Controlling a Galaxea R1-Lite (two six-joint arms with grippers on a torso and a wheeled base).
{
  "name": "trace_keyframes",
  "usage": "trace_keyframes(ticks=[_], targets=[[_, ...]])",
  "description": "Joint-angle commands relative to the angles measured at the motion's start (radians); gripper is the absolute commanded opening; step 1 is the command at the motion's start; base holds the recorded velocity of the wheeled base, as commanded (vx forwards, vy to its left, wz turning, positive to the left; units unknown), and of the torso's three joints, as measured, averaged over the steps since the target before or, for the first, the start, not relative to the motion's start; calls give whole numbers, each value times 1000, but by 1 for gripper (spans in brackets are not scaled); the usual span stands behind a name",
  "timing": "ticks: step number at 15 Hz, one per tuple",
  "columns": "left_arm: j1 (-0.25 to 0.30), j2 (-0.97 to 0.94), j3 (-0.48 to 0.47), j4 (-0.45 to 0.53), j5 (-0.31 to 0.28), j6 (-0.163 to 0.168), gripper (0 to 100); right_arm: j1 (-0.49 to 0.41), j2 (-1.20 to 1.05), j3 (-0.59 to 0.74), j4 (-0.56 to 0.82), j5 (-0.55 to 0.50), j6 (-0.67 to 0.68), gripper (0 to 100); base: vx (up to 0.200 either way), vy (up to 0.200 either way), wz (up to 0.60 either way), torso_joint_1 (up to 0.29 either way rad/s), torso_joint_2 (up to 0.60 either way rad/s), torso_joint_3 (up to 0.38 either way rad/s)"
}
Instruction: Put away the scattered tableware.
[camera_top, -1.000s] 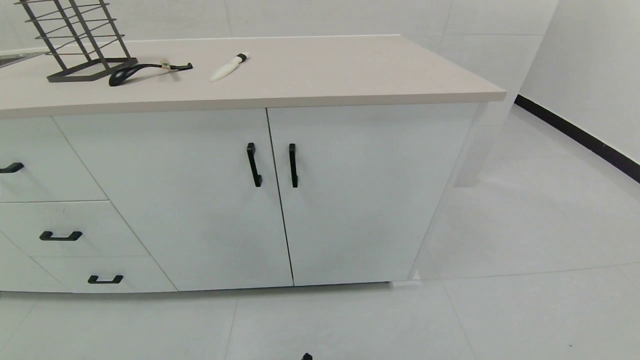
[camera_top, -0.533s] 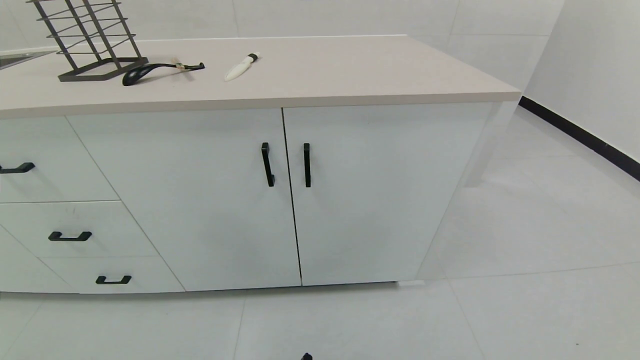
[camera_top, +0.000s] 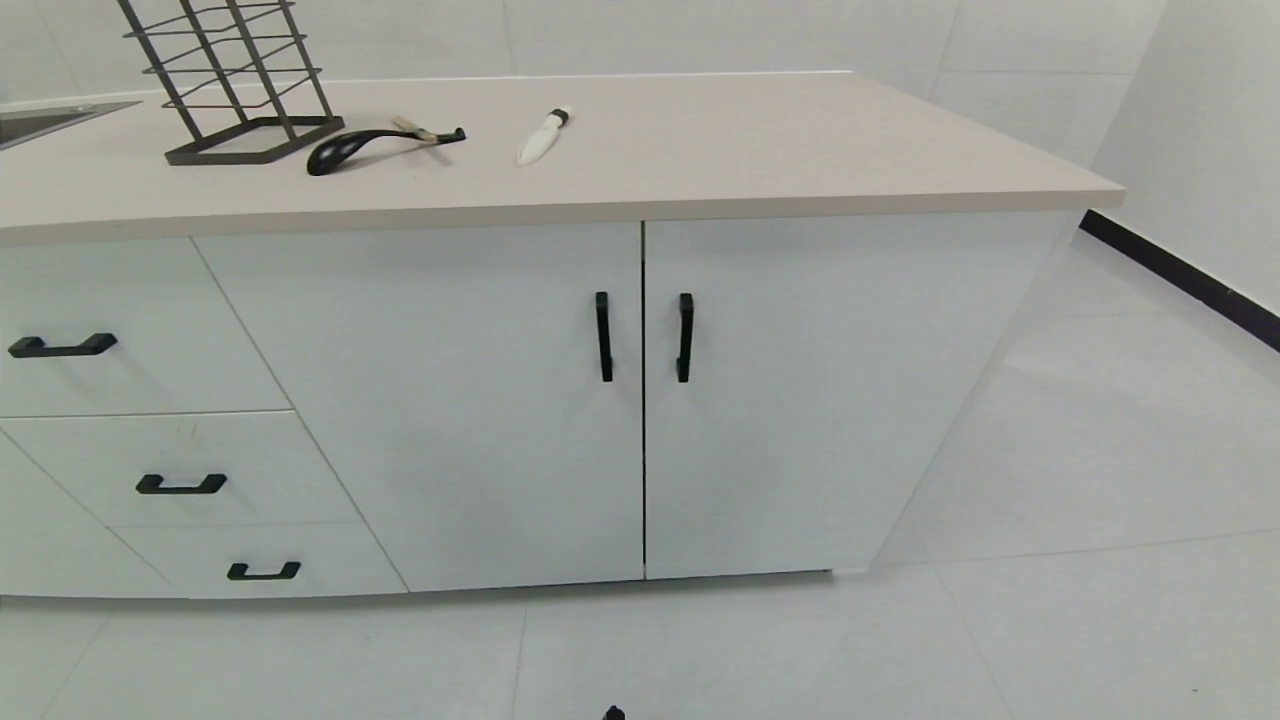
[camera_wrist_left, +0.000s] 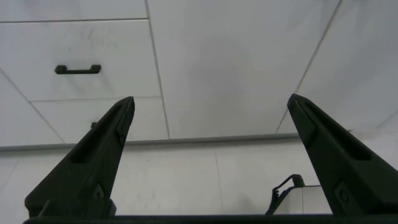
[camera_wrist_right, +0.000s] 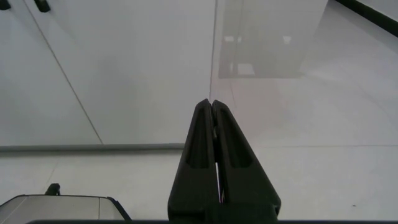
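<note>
Far left, the corner of a steel sink (camera_top: 40, 118) is set into the table (camera_top: 800, 140), a flat, matt beige slab with a square edge.

Next to it stands an open black wire rack (camera_top: 240, 90) on a flat frame base. It is empty, and by its form it is probably where the tableware goes.

Just beside the base lies a glossy black spoon (camera_top: 370, 148), with its bowl toward the rack and its curved handle pointing away. A short wooden stick (camera_top: 415, 127) rests against the handle; what it is cannot be told.

Near these, but apart from them, is a slim white utensil (camera_top: 540, 140) with a black band. It tapers, looks smooth, and lies flat and loose.

All three pieces are on the table and none is racked, so the task appears not yet begun.

Below are smooth white drawers (camera_top: 150, 330) and double doors (camera_top: 450, 400) with black bar handles, all closed.

The left gripper (camera_wrist_left: 211, 99) is held high, facing the drawer fronts and the tiled floor (camera_top: 1050, 620). Its dark tapered fingers are spread wide and carry nothing.

The right gripper (camera_wrist_right: 211, 104) is also high, near the cabinet's end. Its fingers are pressed together and it is empty.

Both sit well above the table, so they would have to be lowered before any pick.
</note>
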Motion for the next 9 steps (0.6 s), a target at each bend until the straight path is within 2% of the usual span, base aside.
trace_keyframes(ticks=[1, 9], targets=[[1, 1, 0, -1, 0, 0, 100, 2, 0, 0, 1, 0, 0, 0, 0, 200, 0, 2, 2, 2], [1, 1, 0, -1, 0, 0, 100, 0, 0, 0, 1, 0, 0, 0, 0, 200, 0, 3, 1, 3]])
